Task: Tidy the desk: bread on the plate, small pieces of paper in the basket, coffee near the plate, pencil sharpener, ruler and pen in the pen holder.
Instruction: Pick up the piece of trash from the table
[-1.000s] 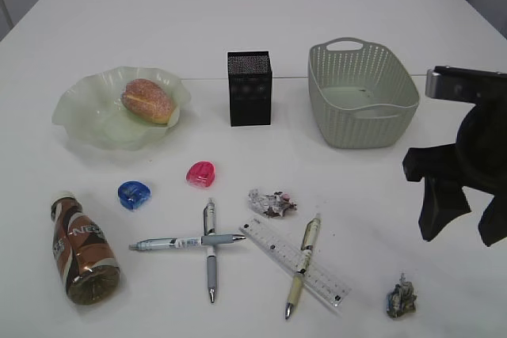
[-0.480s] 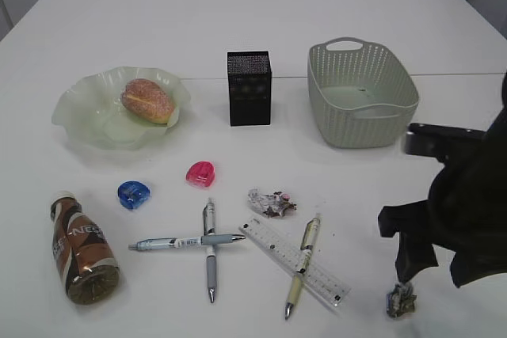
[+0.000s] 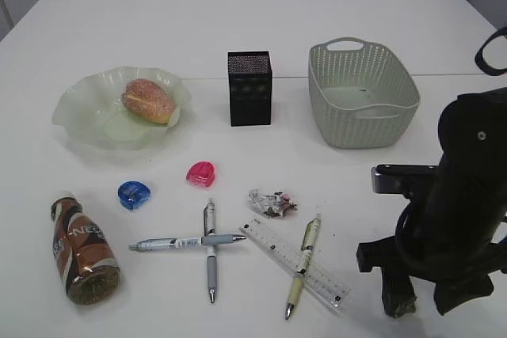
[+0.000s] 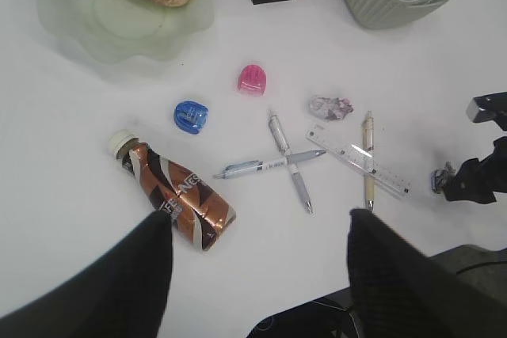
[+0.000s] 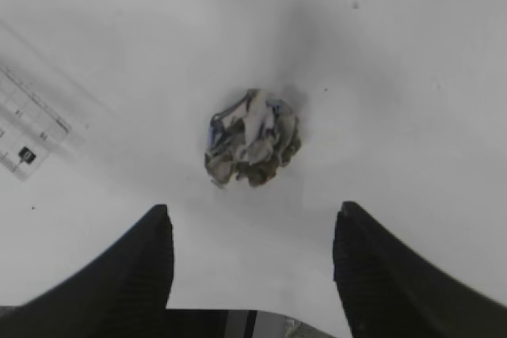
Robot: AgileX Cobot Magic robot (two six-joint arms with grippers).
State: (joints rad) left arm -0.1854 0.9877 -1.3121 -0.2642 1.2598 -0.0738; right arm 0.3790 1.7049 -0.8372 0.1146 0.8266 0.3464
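Crumpled paper ball sits half hidden behind the right claw.

White desk. Pale green translucent plate; golden-brown speckled bread. Black mesh pen holder. Sage green basket with a woven-look wall. Brown coffee bottle, white swirl label, white cap. One blue sharpener, one pink sharpener. Clear ruler with black markings. Grey-and-white crumpled paper, blue flecks.
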